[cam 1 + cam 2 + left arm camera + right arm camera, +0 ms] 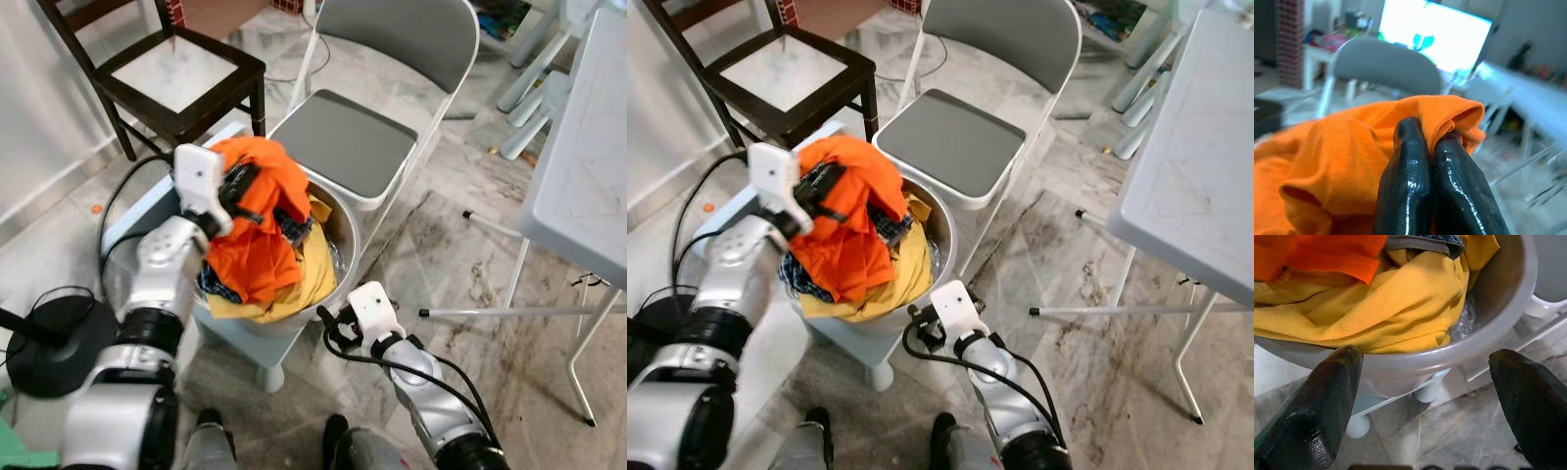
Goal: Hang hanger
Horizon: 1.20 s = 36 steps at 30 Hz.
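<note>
No hanger can be made out; an orange garment is pinched between the closed fingers of the left gripper and held up above a grey basin w/ the rest of the cloth draped down into it. Underneath, a yellow polo shirt and a blue checked piece are piled in the basin, which is set on a small pale stool. The right gripper is held low just beside the basin rim, fingers spread wide (nothing between them). A grey folding chair is seen right behind the basin, a dark wooden chair to the left, a white table to the right, all on marble floor.
</note>
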Available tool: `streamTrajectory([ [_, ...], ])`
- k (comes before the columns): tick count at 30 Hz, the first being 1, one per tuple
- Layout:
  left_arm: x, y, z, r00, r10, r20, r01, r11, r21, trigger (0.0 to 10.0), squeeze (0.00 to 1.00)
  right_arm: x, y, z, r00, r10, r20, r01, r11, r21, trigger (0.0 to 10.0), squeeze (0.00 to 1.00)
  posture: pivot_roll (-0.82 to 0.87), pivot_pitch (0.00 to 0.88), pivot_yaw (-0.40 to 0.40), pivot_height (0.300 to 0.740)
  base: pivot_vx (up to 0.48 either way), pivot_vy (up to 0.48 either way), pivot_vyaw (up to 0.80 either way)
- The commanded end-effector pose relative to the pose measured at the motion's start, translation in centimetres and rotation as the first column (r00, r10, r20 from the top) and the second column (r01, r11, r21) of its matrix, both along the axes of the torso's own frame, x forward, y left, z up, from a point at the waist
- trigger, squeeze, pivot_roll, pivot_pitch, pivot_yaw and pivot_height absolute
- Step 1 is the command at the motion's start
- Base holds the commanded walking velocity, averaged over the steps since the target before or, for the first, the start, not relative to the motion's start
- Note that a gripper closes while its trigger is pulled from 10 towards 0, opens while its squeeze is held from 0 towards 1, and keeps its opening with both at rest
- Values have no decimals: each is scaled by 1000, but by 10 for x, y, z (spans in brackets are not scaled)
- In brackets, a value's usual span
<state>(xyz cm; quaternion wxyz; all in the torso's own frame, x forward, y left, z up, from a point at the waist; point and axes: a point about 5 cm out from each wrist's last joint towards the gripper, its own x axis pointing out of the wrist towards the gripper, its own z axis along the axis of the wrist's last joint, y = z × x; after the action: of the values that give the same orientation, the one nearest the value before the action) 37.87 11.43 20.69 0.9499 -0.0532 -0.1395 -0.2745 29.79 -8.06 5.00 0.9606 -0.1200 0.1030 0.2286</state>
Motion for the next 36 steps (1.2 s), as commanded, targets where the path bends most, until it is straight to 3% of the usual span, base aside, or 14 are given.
streamTrajectory([
  [1,-3,-20,29,996,-53,72,58,996,-67,0,0,-2,-3,-6,1000,-5,-20,4,1000,-14,10000,0,189,271,-118,740,0,0,0],
  [8,-24,-30,111,967,-80,242,175,898,-403,0,0,0,0,-5,1000,0,-17,0,1000,-14,10000,0,193,268,-118,740,0,0,0],
  [11,-35,-13,119,973,-35,228,152,839,-522,0,0,0,2,-6,1000,9,-20,-9,1000,-17,10000,0,212,267,-126,740,0,0,0],
  [14,-39,-5,115,978,-11,209,126,828,-546,0,0,0,2,-7,1000,13,-22,-13,1000,-18,10000,0,217,270,-130,740,0,0,0],
  [20,-68,32,19,986,39,-163,-126,812,-570,0,0,-2,4,-11,999,38,-38,-39,999,-33,10000,0,246,286,-149,740,0,0,0],
  [21,-68,32,19,986,39,-163,-126,812,-570,0,0,-2,4,-11,999,38,-38,-39,999,-33,10000,0,246,286,-149,740,0,0,0],
  [22,-80,39,-21,952,49,-303,-216,807,-550,0,0,-3,5,-12,998,49,-43,-51,998,-37,10000,0,256,290,-156,740,0,0,0],
  [24,-92,47,-61,898,72,-434,-310,803,-509,0,0,-3,7,-13,997,64,-47,-66,997,-39,10000,0,262,292,-164,740,0,0,0],
  [27,-103,53,-98,831,100,-548,-393,801,-451,0,0,-2,10,-12,996,79,-46,-81,996,-38,10000,0,266,295,-173,740,0,0,0],
  [31,-106,52,-107,803,120,-583,-411,821,-396,0,0,-1,10,-11,995,85,-46,-87,995,-40,10000,0,263,295,-174,740,0,0,0],
  [33,-108,52,-110,786,126,-606,-426,820,-383,667,0,-1,10,-11,995,86,-45,-88,995,-41,10000,0,263,295,-174,740,0,0,0],
  [34,-108,52,-114,774,148,-616,-429,837,-338,10000,67,-1,9,-12,995,84,-46,-86,995,-44,10000,0,256,294,-174,740,0,0,0],
  [35,-108,52,-115,778,166,-606,-420,855,-304,10000,804,-2,7,-12,996,81,-47,-83,996,-45,10000,0,251,294,-172,740,0,0,0],
  [36,-108,52,-115,778,166,-606,-420,855,-304,10000,804,-2,7,-12,996,81,-47,-83,996,-45,10000,0,251,294,-172,740,0,0,0],
])
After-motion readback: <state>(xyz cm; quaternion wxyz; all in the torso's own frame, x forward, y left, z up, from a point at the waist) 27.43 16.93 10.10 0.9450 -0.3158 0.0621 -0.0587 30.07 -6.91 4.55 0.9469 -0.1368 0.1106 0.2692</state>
